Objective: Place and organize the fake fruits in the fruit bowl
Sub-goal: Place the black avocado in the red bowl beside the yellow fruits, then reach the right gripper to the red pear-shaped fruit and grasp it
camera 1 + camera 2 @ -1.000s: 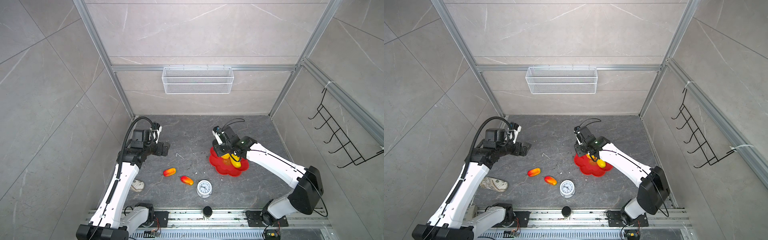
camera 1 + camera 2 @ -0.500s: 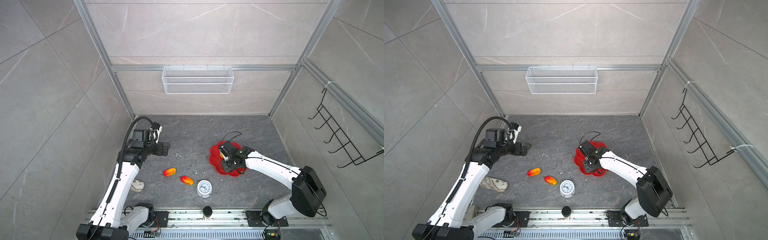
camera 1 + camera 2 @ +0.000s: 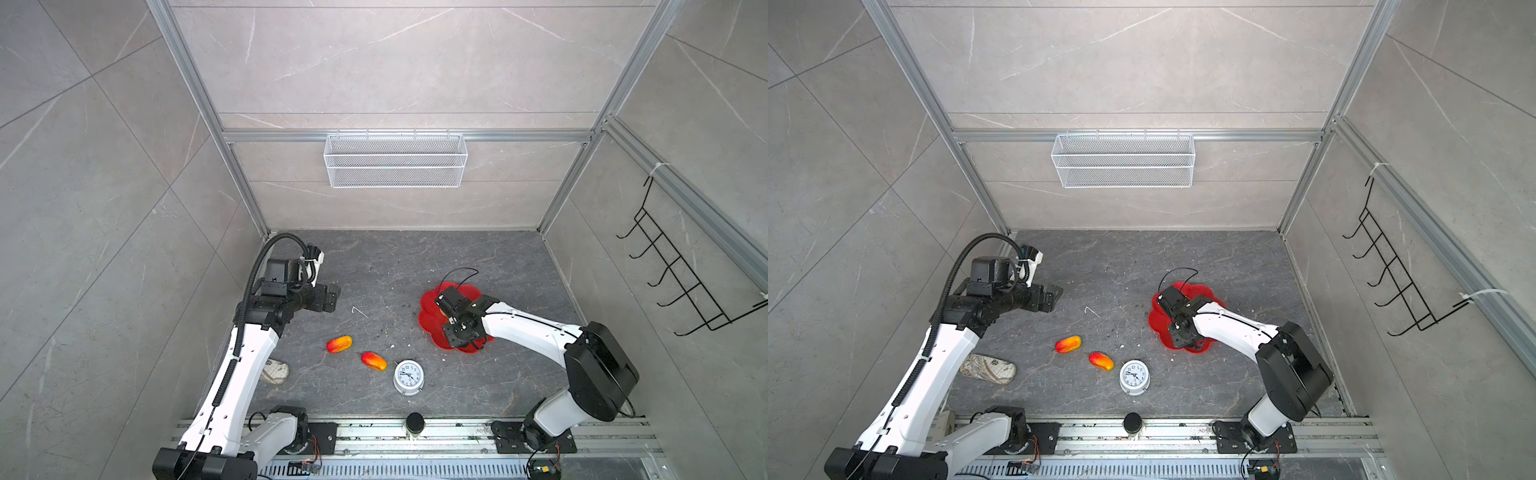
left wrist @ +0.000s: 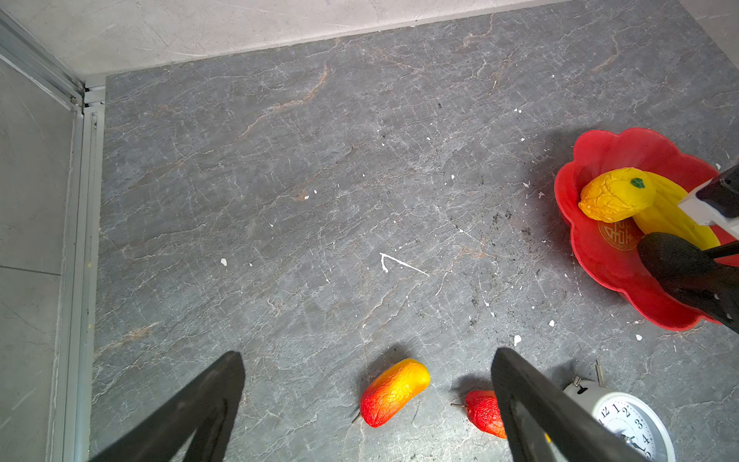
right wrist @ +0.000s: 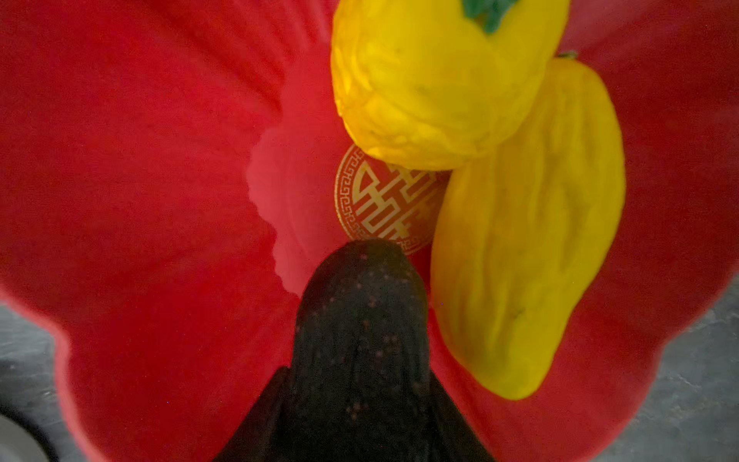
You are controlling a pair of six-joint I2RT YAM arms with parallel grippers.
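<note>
Jaws of the right gripper (image 5: 360,400) pinch the dark oval fruit (image 5: 360,304) inside the fruit bowl (image 5: 140,160); ribbed yellow fruit (image 5: 432,80) and long yellow fruit (image 5: 528,240) lie just ahead. Left gripper (image 4: 368,358) gapes wide, empty, first mango-like fruit (image 4: 396,392) and second mango-like fruit (image 4: 484,412) nearby.

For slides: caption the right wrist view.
Right gripper holds dark fruit over bowl beside ribbed yellow fruit and long yellow fruit.

Five fruits (image 4: 395,392), one bowl (image 4: 600,266), one clock (image 4: 630,426)
</note>
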